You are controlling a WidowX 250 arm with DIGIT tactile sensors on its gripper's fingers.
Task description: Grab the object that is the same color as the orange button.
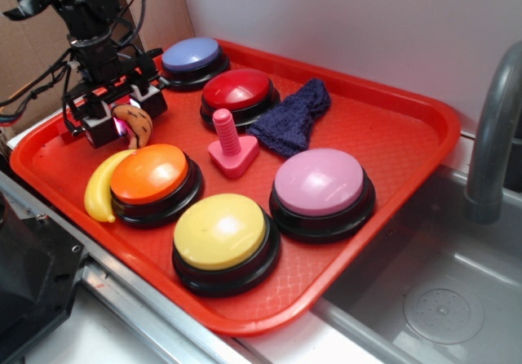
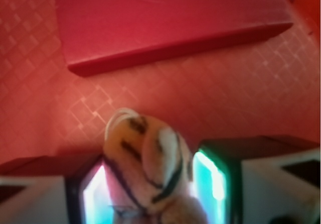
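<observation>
While claw [image 2: 150, 184] grips tiger [image 2: 145, 158], tray [image 2: 210, 98] below

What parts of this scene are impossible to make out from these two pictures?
- Plush tiger: wrist view, blurred; its lower body is cut off by the bottom edge between the end effector pads.
- Tiger's face: exterior view, too small to read.
- Banana: exterior view, partly hidden behind the orange button.
- Faucet: exterior view, cut off by the right edge.
- Whether the tiger is lifted off the tray: unclear.
</observation>
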